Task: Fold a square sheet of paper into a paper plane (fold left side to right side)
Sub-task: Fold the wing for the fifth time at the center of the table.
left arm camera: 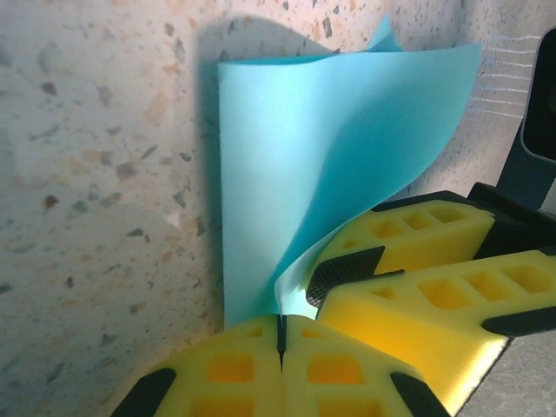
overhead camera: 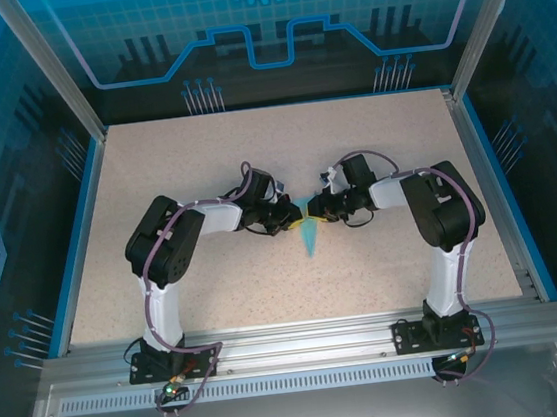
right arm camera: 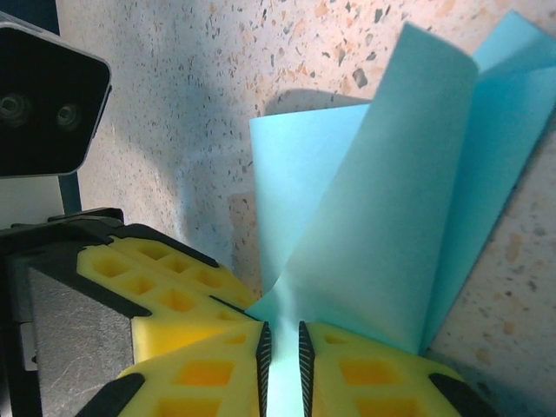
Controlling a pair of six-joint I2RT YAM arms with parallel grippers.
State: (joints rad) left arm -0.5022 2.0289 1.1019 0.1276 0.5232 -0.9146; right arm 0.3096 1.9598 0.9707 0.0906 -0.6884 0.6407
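Note:
The turquoise-blue sheet of paper [overhead camera: 309, 233] lies mid-table, partly folded, tapering to a point toward the near edge. Both grippers meet near its middle. My left gripper [overhead camera: 288, 217] is shut, pinching a curled edge of the paper [left arm camera: 330, 156] between its yellow fingers [left arm camera: 281, 334]; one flap arches up off the table. My right gripper [overhead camera: 321, 209] holds its pads a narrow gap apart [right arm camera: 282, 356], and the paper [right arm camera: 382, 226] runs through that gap, its flaps standing up. The right gripper's fingers [left arm camera: 417, 252] press close beside the left ones.
The speckled beige table [overhead camera: 203, 167] has a blue rim and metal frame posts at its far corners. The left gripper's fingers [right arm camera: 165, 278] and its dark wrist camera housing [right arm camera: 43, 104] crowd the right wrist view. Both arm bases stand at the near edge.

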